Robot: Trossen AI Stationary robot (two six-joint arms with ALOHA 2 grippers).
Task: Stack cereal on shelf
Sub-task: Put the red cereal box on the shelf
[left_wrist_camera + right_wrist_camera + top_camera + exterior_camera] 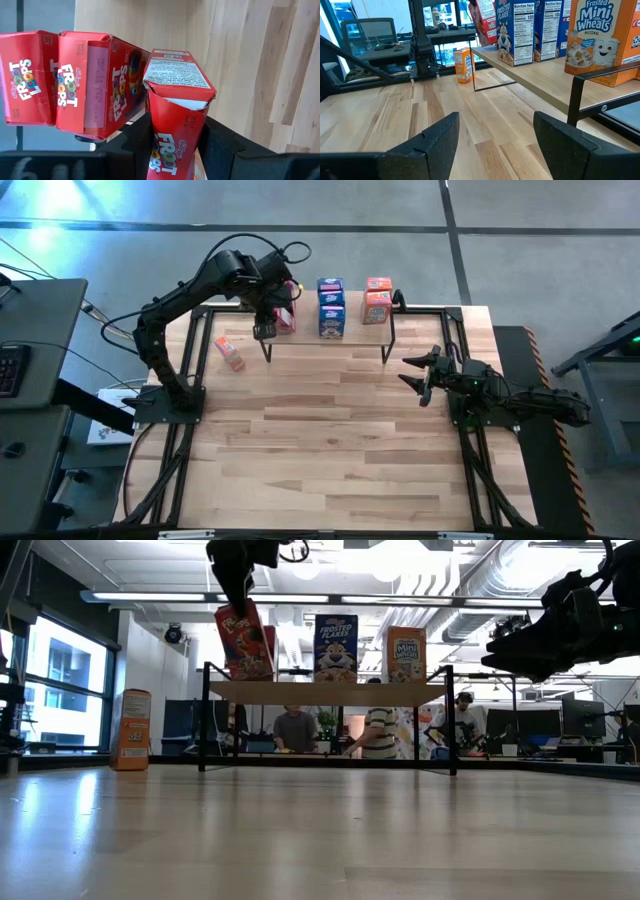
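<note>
Left gripper [172, 145] clenched a light, crushable Froot Loops box [177, 115] at shelf's [330, 340] 9 o'clock end; grip narrow sides gently.

Grey floor [560, 240] surrounds the table; windows [60, 690] at left, ceiling ducts [520, 580] upper right, people [295, 730] seated behind.

Left hand [266, 330] raised, fingers clamped; right hand [418, 377] low, idle, fingers spread.
</note>
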